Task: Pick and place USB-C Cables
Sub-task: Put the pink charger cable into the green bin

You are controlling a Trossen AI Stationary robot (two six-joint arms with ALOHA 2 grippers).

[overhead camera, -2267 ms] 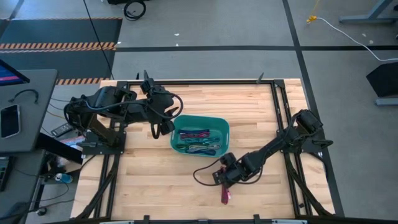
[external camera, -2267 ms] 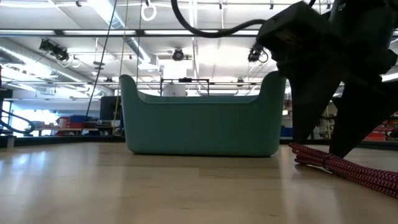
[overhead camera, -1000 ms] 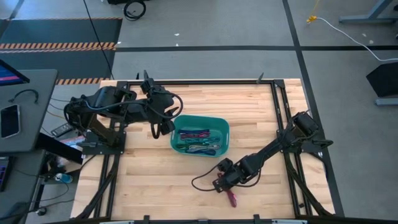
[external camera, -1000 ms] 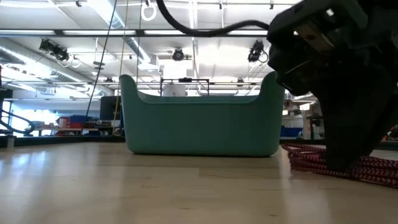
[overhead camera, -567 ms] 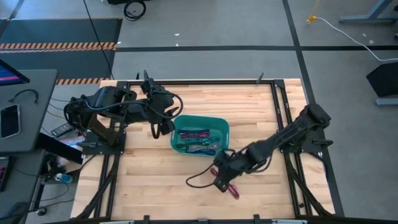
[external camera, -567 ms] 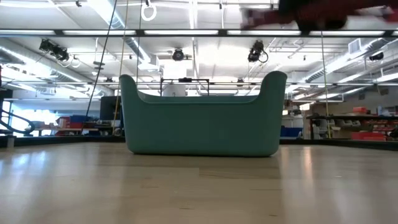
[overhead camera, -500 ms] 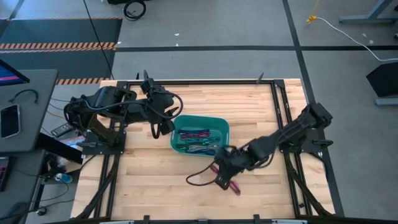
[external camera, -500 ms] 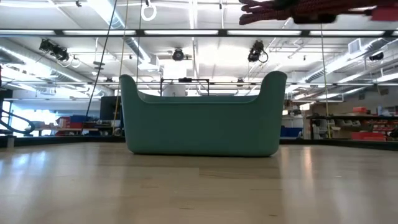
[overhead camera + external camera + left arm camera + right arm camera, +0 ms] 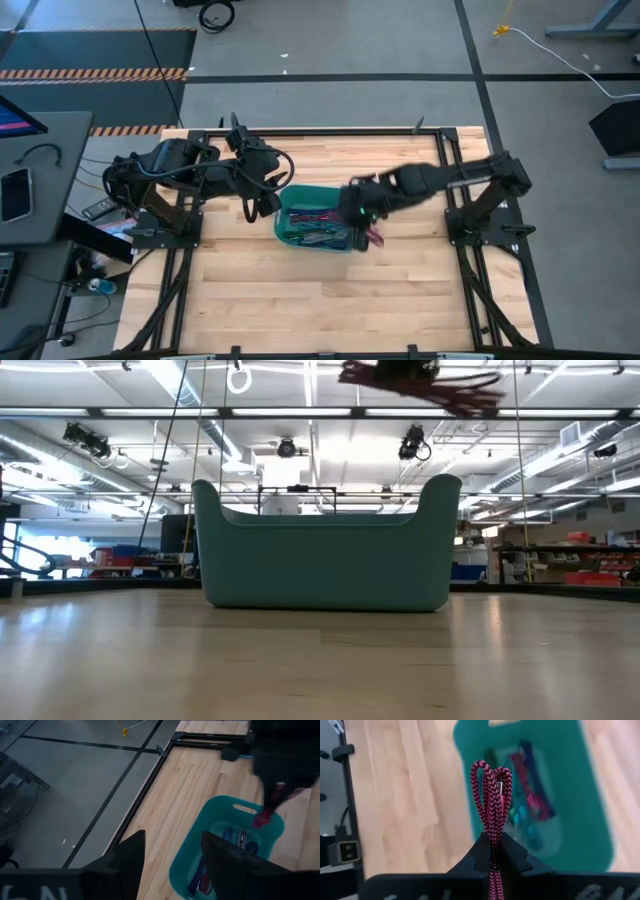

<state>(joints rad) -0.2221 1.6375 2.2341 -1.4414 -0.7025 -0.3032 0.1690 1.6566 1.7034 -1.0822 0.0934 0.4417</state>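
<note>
From the overhead camera, the right gripper (image 9: pixel 362 222) hangs above the near-right edge of a teal plastic bin with rounded corners (image 9: pixel 288 196), its fingers pinched tight on a magenta braided USB-C cable bundle (image 9: pixel 372 236) that droops just below them. Inside the bin, beneath and beyond the gripper, lie several other coiled cables in purple, cyan and grey (image 9: pixel 318 226). The left gripper (image 9: pixel 262 205) waits just beside the bin's opposite end, jaws apart and empty.

At table height, the magenta bundle shows high above the bin's rim, well clear of the pale wooden tabletop (image 9: pixel 320 660).

From the left wrist, the two dark fingers (image 9: pixel 131 851) stand spread, with the bin farther out and the magenta bundle dangling over its far side under the other arm.

From the right wrist, the bundle's folded loops jut forward out of the closed fingers, gripped across the middle of the coil, with the bin directly ahead.

The braided cable looks light, soft and floppy, with a grippy woven sheath; it should sag either side of any pinch, so a hold across the bundled middle, as here, seems the safest way to keep the loops together.
</note>
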